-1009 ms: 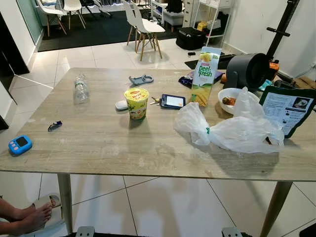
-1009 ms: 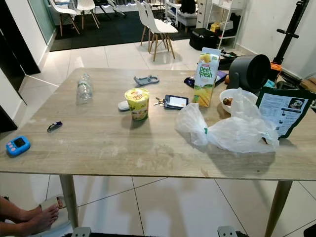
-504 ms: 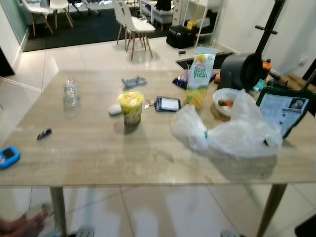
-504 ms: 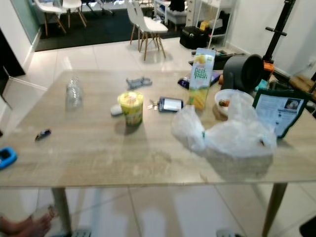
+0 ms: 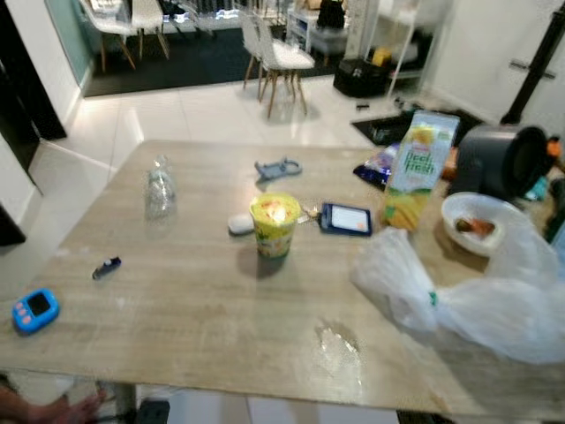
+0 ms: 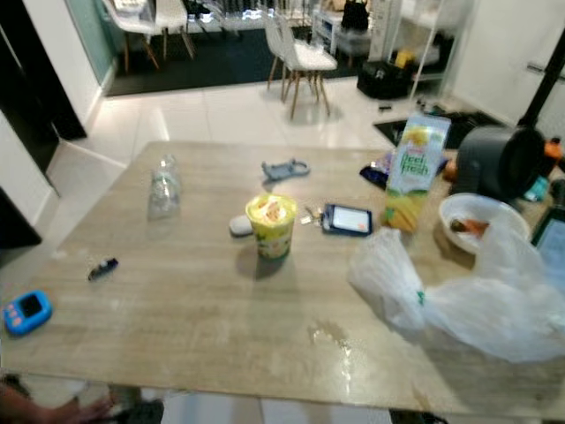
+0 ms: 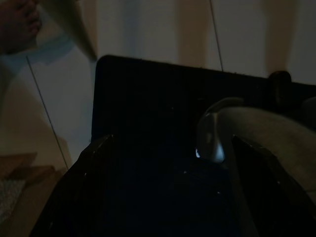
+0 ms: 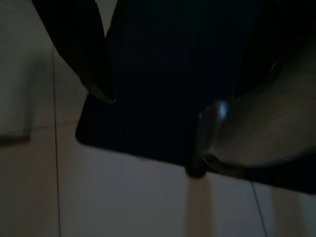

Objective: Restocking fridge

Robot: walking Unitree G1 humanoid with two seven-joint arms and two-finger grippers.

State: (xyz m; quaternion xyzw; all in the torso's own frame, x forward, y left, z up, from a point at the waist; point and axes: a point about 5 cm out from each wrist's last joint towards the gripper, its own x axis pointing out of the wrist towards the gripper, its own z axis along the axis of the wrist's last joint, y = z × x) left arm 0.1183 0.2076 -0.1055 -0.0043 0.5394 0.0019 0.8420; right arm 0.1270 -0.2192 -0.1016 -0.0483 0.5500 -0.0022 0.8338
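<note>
Juice carton, just one, stands upright toward the far right of the table, with one yellow cup, one clear bottle and a card holder with keys around it. One crumpled plastic bag sits in front of it by a white bowl. Both wrist views are dark: left gripper and right gripper hang over the floor with fingers spread, holding nothing.

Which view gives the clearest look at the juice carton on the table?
The left eye view: the juice carton stands upright near the table's far right, label facing the camera, though blurred. The right eye view shows the same carton equally whole. Both wrist views are dark and point at the floor.
</note>
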